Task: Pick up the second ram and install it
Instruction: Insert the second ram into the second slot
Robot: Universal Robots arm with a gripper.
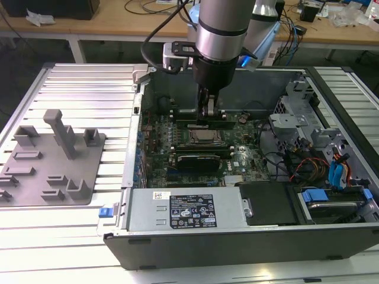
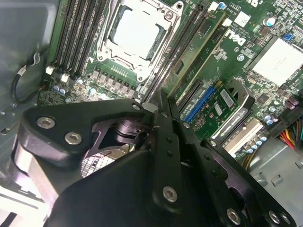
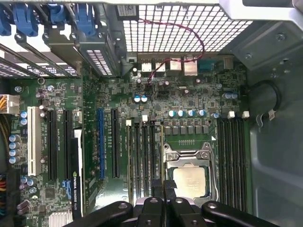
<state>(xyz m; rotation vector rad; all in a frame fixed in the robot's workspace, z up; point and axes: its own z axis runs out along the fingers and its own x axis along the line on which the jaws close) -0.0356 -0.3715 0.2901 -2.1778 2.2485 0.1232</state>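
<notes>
Evidently to line it up with its slot, the gripper in the exterior view stands upright over the second ram, just behind the CPU socket. In the first wrist view the fingers pinch the stick's thin edge beside the socket.

Bright overhead light washes the table white along the exterior view's lower edge; the case interior is dimmer. In the second wrist view the CPU glares and the gripper is shadowed; the grille in the first wrist view burns white
</notes>
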